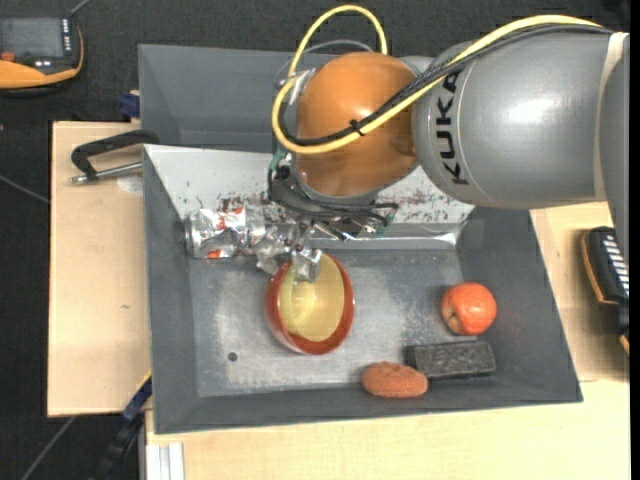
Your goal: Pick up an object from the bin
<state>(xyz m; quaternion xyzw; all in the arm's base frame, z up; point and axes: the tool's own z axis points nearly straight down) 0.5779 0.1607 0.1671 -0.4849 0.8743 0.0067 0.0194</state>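
The red-rimmed bowl [310,313] sits in the middle of the bin [200,368], and the gripper [300,251] hangs at its back edge, just beside a crumpled silver wrapper [225,233]; whether it is spread or closed I cannot tell. Rightward lie a red-orange apple [469,308], a dark block [450,358] and an orange-brown lump [394,379].

A single camera looks steeply down on the grey metal bin [220,318] from above and slightly to one side, fairly close; the arm [540,108] enters from the right.
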